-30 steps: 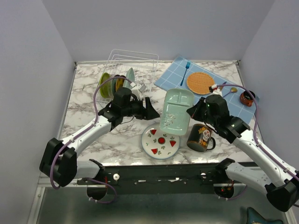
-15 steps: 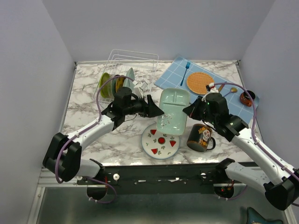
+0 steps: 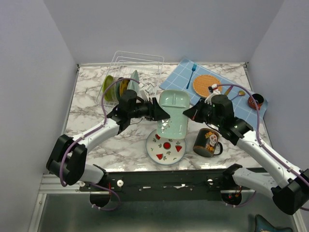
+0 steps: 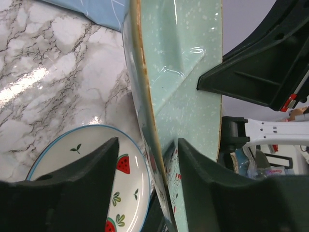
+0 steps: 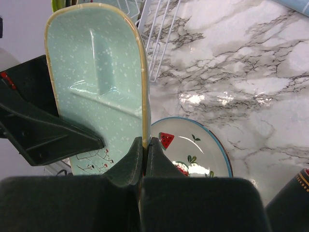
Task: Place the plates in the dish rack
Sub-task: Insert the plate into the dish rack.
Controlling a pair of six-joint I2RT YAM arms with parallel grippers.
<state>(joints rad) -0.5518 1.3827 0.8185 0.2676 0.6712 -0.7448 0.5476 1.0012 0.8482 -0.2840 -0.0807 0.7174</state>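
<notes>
The mint-green rounded-rectangular plate [image 3: 173, 113] [image 5: 96, 82] [image 4: 188, 72] hangs nearly upright above the table. My right gripper [image 3: 192, 114] [image 5: 145, 141] is shut on its right rim. My left gripper [image 3: 159, 112] [image 4: 147, 142] is open, its fingers straddling the opposite rim; a gap shows on the outer side. Below lies the white watermelon plate [image 3: 166, 147] [image 5: 198, 150] [image 4: 96, 154], flat on the marble. The white wire dish rack [image 3: 140, 60] [image 5: 159, 29] stands at the back left with a yellow plate [image 3: 108, 87] and a teal-patterned plate [image 3: 135, 77] upright in it.
A black decorated mug [image 3: 208, 141] stands right of the watermelon plate. A blue checked mat [image 3: 181, 79] at the back right carries an orange woven round mat [image 3: 206, 85], a blue fork [image 3: 192, 72] and a spoon [image 3: 236, 94]. A small reddish bowl [image 3: 255, 101] sits at the far right.
The right gripper carried the mint-green plate left and tipped it more upright. The left gripper moved right onto its rim, and its jaws narrowed.
</notes>
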